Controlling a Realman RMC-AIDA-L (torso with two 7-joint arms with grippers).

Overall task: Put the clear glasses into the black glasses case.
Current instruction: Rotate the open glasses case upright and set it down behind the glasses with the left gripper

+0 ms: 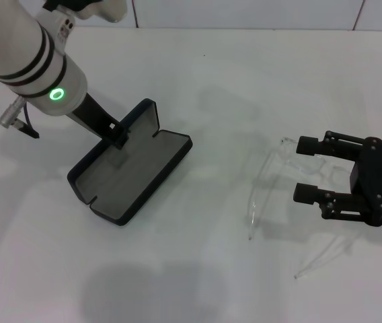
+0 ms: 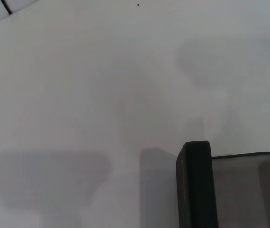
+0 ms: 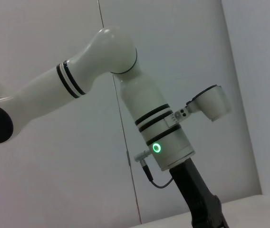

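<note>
The black glasses case (image 1: 137, 171) lies open left of centre, grey lining up, its lid raised on the far-left side. My left gripper (image 1: 115, 132) reaches down from the upper left and sits against the lid's rim. The left wrist view shows the lid's black edge (image 2: 194, 185) and grey lining close up. The clear glasses (image 1: 257, 192) lie on the white table to the right, lens on the far side, arms pointing to the near left. My right gripper (image 1: 305, 169) stands open above the lens, one finger (image 1: 310, 145) near the far arm and the other between the arms.
The white table (image 1: 198, 269) runs bare between case and glasses. A tiled wall edge lies along the far side. In the right wrist view the left arm (image 3: 154, 128) stands against the wall.
</note>
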